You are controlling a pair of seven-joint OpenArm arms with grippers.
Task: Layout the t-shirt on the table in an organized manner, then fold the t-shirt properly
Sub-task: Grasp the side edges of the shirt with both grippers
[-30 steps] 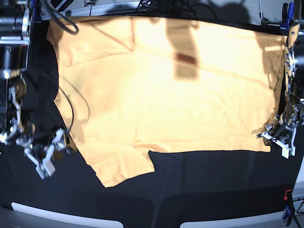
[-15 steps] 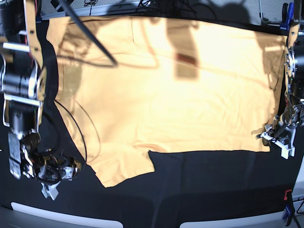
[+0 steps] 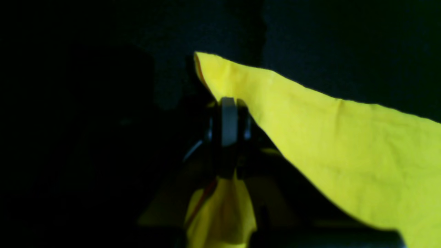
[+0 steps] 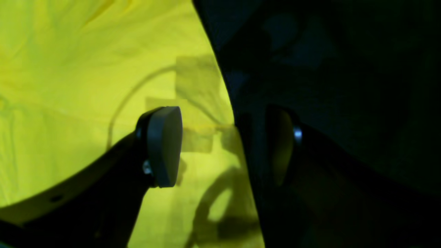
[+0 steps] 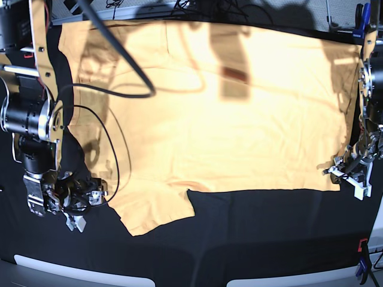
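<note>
At lower left of the base view my right end effector point(image 5: 76, 203) hung released, its pads straddling the t-shirt point(image 5: 215, 113) edge where soft yellow-orange cloth met the black desk point(image 5: 269, 233). The shirt lay spread flat and faintly creased across the upper frame, bare black cloth below it. At right, my left end effector point(image 5: 350, 175) was clenched on the shirt's corner.
</note>
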